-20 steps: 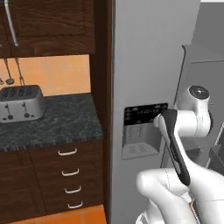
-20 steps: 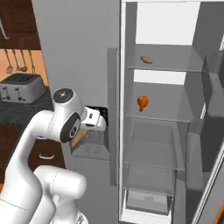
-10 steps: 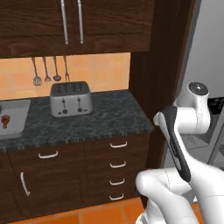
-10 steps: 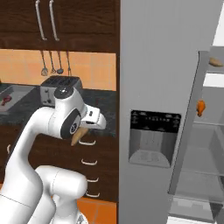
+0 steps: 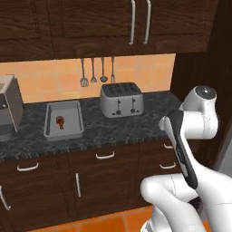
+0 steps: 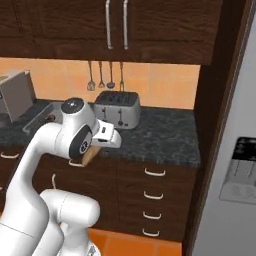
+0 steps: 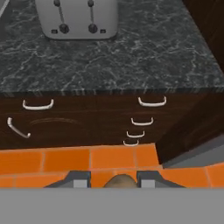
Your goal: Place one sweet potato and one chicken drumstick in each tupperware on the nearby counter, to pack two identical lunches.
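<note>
One tupperware lies on the counter left of the toaster, with a chicken drumstick inside it. My gripper hangs in front of the counter's edge, over the drawers, and is shut on the sweet potato, a tan-brown tuber. In the hand view the gripper points down at the orange floor, and the sweet potato's rounded end shows between the two fingertips. The counter lies across the top of that view.
A silver toaster stands at the back of the counter under hanging utensils. A tall grey appliance stands at the far left. Dark drawers with curved silver handles lie below. A fridge door is at the right.
The base has moved left, so both base views have swung from the fridge to the counter. The gripper has stayed shut on the sweet potato throughout.
</note>
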### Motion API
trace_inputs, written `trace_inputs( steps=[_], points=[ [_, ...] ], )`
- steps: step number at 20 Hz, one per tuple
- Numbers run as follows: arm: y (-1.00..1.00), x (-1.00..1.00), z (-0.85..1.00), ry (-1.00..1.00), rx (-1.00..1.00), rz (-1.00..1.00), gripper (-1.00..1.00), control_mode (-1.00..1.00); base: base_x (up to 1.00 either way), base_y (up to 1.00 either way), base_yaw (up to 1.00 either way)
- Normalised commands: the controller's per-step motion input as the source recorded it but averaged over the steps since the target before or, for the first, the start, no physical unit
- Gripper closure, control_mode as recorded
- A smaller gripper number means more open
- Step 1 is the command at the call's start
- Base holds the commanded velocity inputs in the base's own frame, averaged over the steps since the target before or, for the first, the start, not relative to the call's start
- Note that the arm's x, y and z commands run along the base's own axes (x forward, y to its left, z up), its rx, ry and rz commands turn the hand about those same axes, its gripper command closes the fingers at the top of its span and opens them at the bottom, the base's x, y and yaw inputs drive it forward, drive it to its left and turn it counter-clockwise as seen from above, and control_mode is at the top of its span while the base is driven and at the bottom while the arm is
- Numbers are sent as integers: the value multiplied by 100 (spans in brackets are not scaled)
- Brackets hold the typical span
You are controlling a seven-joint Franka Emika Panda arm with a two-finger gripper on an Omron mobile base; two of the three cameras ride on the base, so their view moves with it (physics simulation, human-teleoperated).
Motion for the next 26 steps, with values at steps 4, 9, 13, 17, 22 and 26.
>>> trace_inputs(
  steps=[4, 9, 13, 17, 22, 26],
  points=[
    [0, 0, 0, 0, 0, 0, 100, 100, 66, 100, -3],
    [0, 0, 0, 0, 0, 0, 100, 100, 65, 100, -3],
    [0, 0, 0, 0, 0, 0, 100, 100, 51, 100, -3],
    [25, 7, -14, 2, -6, 0, 100, -100, 30, 75, -1],
    [13, 33, -44, 13, -9, 2, 100, -100, 0, 0, 0],
    [-50, 19, -17, 12, 0, 4, 100, -100, 0, 0, 0]
  ],
)
